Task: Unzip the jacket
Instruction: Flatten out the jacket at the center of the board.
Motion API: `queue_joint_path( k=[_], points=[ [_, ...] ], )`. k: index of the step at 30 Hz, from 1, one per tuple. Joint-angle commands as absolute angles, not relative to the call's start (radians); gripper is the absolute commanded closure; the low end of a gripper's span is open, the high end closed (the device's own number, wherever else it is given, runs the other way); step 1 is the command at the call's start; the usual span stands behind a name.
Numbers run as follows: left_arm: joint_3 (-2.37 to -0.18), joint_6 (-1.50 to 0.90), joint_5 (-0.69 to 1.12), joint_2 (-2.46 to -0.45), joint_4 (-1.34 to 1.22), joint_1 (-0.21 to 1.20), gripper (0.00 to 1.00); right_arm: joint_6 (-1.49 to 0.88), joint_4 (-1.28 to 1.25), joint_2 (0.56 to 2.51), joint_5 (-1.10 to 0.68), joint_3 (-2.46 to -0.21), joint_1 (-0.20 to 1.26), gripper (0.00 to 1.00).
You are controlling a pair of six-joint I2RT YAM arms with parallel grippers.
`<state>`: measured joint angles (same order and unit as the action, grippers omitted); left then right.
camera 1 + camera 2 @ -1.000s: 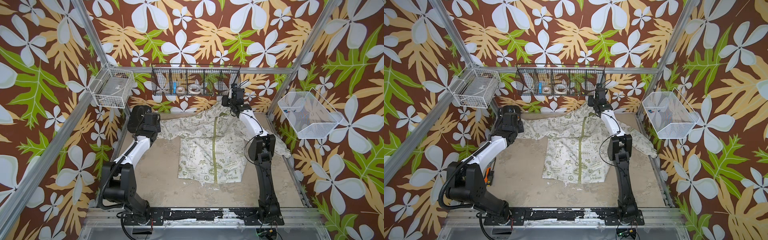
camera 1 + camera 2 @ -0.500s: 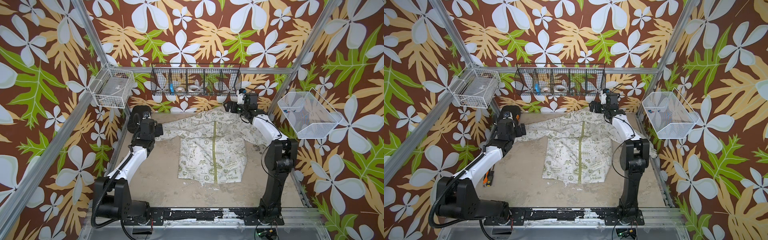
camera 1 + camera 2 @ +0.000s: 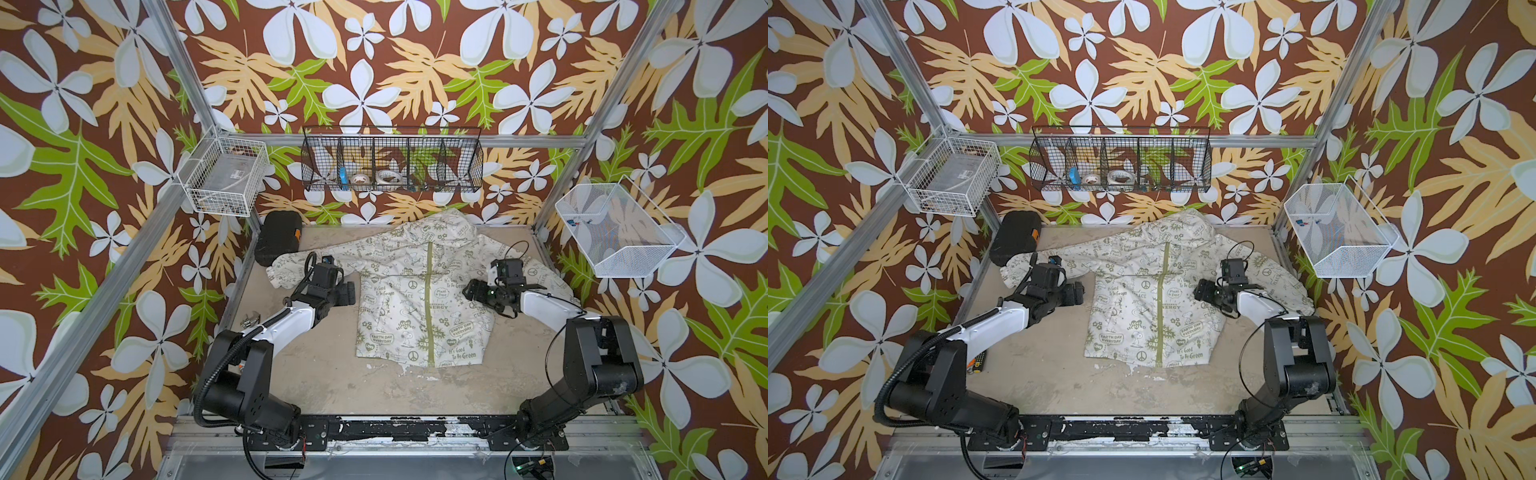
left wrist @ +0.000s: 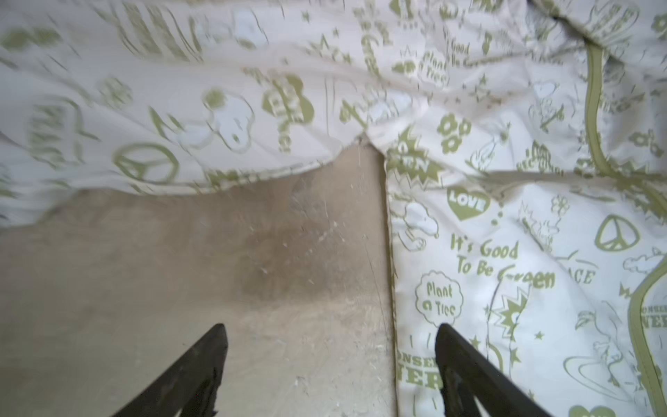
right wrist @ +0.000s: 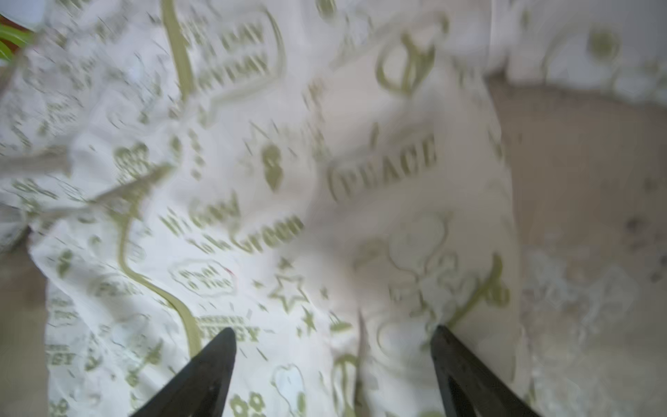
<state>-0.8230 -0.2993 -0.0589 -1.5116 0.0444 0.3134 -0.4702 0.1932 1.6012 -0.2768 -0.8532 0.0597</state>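
Jacket [image 3: 399,316] lies zipped at frame centre; you see left gripper [image 4: 331,326] and right gripper [image 5: 334,328] both spread apart, empty

The left gripper [image 3: 350,292] is no longer at the far sleeve [image 3: 286,268] and now hangs over the jacket's [image 3: 395,328] side edge below the armpit. The right gripper [image 3: 473,291], earlier up by the hood [image 3: 440,226], now hangs over the chest. A black case [image 3: 276,239], formerly partly hidden, now shows fully.
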Motion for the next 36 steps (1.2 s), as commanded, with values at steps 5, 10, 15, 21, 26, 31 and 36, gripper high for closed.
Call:
queue_joint_path(
  k=[5, 10, 15, 21, 26, 31, 36],
  points=[
    [-0.812, -0.414, -0.002, -1.590, 0.055, 0.382, 0.17, -0.469, 0.178, 1.536, -0.246, -0.705, 0.060, 0.41],
    [-0.781, -0.443, 0.024, -1.612, 0.040, 0.420, 0.44, -0.440, 0.262, 1.409, -0.219, -0.632, 0.060, 1.00],
    [-0.695, -0.484, 0.051, -1.566, 0.016, 0.442, 0.85, -0.509, 0.353, 1.157, -0.244, -0.536, 0.091, 1.00],
    [-0.597, -0.530, 0.032, -1.395, 0.041, 0.464, 0.60, -0.627, 0.496, 0.957, -0.215, -0.546, 0.140, 0.40],
    [-0.565, -0.548, 0.015, -1.296, 0.058, 0.465, 0.15, -0.712, 0.513, 0.991, -0.085, -0.547, 0.118, 0.14],
    [-0.563, -0.573, 0.069, -1.343, 0.036, 0.465, 0.11, -0.749, 0.412, 1.079, -0.065, -0.501, 0.111, 0.17],
    [-0.576, -0.602, 0.048, -1.408, 0.044, 0.467, 0.16, -0.749, 0.343, 1.142, -0.095, -0.460, 0.111, 0.29]
  ],
)
